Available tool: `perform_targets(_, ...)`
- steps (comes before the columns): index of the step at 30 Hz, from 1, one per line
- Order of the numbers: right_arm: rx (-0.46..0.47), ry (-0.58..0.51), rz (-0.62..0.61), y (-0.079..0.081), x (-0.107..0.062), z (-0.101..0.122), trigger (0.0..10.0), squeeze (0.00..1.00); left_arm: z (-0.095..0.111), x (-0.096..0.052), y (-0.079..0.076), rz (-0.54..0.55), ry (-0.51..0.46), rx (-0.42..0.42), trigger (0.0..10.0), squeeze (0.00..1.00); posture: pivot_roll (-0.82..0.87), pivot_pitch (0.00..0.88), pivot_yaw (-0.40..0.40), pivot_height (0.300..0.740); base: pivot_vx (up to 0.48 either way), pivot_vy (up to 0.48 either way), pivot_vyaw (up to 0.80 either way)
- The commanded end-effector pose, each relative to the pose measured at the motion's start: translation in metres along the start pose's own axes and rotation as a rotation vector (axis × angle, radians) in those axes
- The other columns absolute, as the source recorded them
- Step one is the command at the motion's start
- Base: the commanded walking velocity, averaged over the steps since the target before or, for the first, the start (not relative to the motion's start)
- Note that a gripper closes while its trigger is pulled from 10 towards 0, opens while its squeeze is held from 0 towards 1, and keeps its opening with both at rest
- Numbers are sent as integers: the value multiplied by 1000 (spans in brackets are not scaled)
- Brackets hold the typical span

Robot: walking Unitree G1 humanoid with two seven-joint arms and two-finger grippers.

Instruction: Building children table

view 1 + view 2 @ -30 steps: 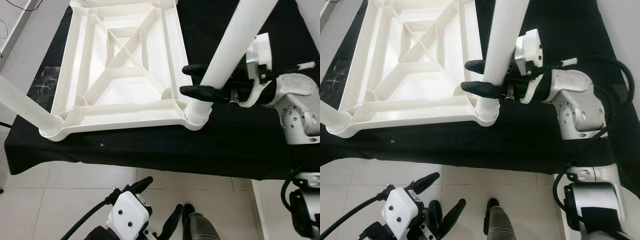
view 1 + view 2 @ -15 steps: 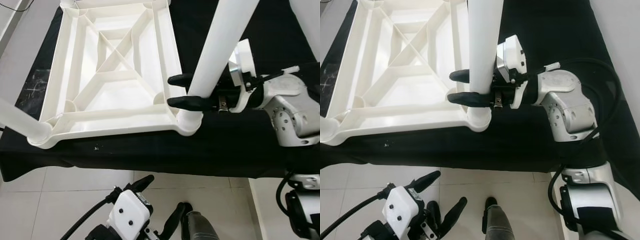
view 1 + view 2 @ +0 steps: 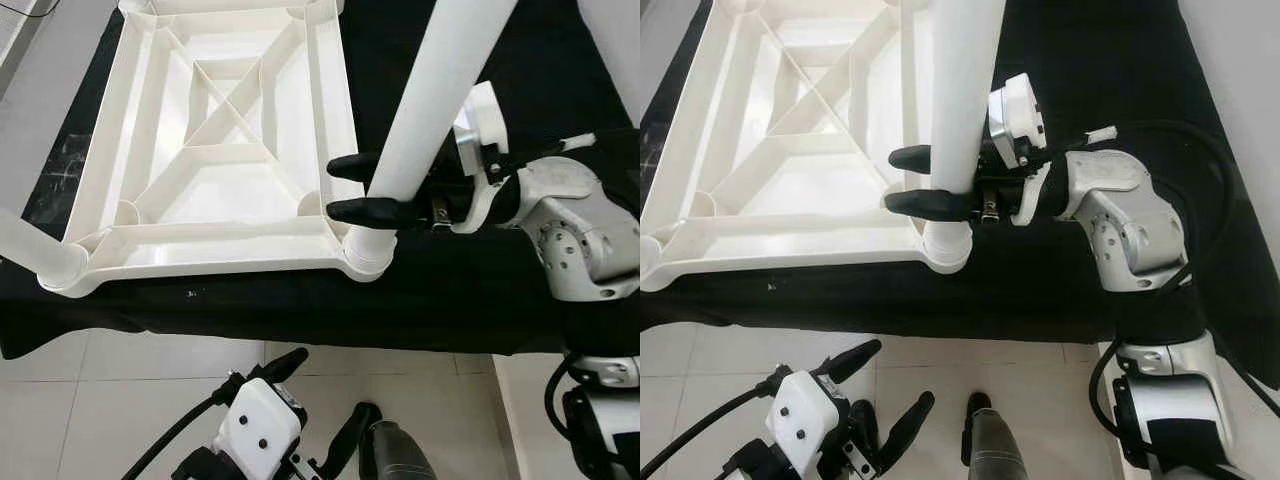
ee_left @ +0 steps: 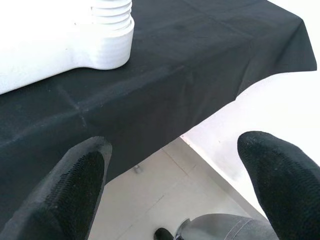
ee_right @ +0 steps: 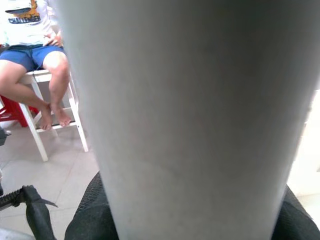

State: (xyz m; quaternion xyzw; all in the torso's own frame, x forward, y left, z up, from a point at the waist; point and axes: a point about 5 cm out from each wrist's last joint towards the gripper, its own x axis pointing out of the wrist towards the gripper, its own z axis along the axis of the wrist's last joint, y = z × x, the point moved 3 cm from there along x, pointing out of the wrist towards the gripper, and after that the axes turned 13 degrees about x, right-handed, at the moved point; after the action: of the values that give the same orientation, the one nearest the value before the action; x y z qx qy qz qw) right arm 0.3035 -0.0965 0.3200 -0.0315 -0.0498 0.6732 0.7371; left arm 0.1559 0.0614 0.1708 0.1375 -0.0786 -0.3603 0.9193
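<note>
A white tabletop (image 3: 215, 238) lies upside down on a black-draped table (image 3: 440, 290). At its near right corner socket (image 3: 366, 250) a white leg (image 3: 435, 100) stands tilted, its threaded end in the socket. My right gripper (image 3: 338, 188) is shut on this leg just above the socket, one black finger on each side. The right wrist view has the leg (image 5: 190, 120) close up between the fingers. Another white leg (image 3: 28, 252) sits in the near left corner. My left gripper (image 3: 315, 405) hangs open just off the table's front edge, above the floor.
The black cloth hangs over the table's front edge (image 4: 165, 100). Pale floor tiles (image 3: 120, 400) lie in front of it. In the right wrist view a person (image 5: 35, 55) sits on a white stool beyond the table.
The tabletop and the leg have slid a little to the left on the table. My right gripper keeps its hold on the leg. The left gripper stays still.
</note>
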Motion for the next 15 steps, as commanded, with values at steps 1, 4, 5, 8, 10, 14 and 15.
perform_targets(1,222,9,21,0,7,-33,10000,0,-6,-1,-5,-17,26,-19,10000,0,81,436,-1,740,0,0,0)
perform_targets(4,220,38,-52,-6,11,-41,10000,0,-7,-1,-5,-19,26,-20,10000,0,80,436,-1,740,0,0,0)
perform_targets(5,211,53,-99,-10,12,-45,10000,0,-7,-1,-5,-19,25,-20,10000,0,80,436,-1,740,0,0,0)
perform_targets(8,211,68,-168,-16,12,-49,10000,0,-7,-1,-5,-18,26,-19,10000,0,80,436,-1,740,0,0,0)
perform_targets(10,186,85,-227,-21,12,-53,10000,0,-7,-1,-5,-16,26,-18,10000,0,80,436,-1,740,0,0,0)
perform_targets(14,165,44,-282,-26,10,-51,10000,0,-7,-1,-5,-16,26,-18,10000,0,80,436,-1,740,0,0,0)
perform_targets(15,162,39,-298,-28,9,-50,10000,0,-7,-1,-5,-17,26,-18,10000,0,80,436,-1,740,0,0,0)
